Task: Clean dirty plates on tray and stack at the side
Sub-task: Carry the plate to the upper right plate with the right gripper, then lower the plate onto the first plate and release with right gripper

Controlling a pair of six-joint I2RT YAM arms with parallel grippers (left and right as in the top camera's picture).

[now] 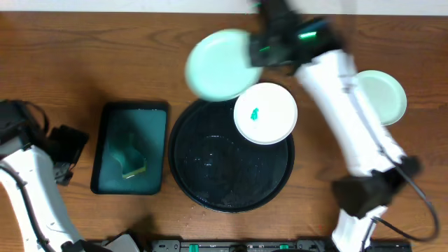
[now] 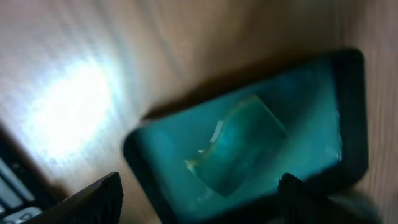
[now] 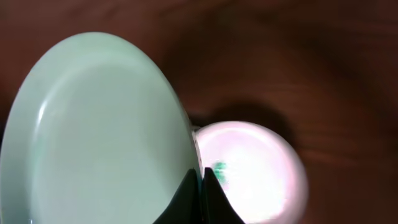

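Wood-grain table (image 1: pixel 70 42) fills the overhead view. Near its middle sits the black tray (image 1: pixel 217 178), round and glossy with a raised rim. A white plate (image 1: pixel 266 112) lies flat on the tray's far-right part, reaching the rim, with a small green smear (image 1: pixel 255 113) at its centre.

The right gripper (image 3: pixel 200 186) is pinched tight on the rim of a mint plate (image 1: pixel 217 64). It holds the plate up and tilted at the tray's far edge, where the plate overlaps the rim from above. In the right wrist view that plate's face shows plain pale green, and the white plate lies below and beside it.

A second mint plate (image 1: pixel 383 96) rests on the table to the right, well clear of the tray and partly hidden by the right arm.

Left of the black tray lies a teal tray (image 1: pixel 112 150), rectangular, with a sponge (image 1: pixel 131 162) in it. The left gripper (image 2: pixel 199 202) hangs just left of this tray with its fingers spread wide, holding nothing.
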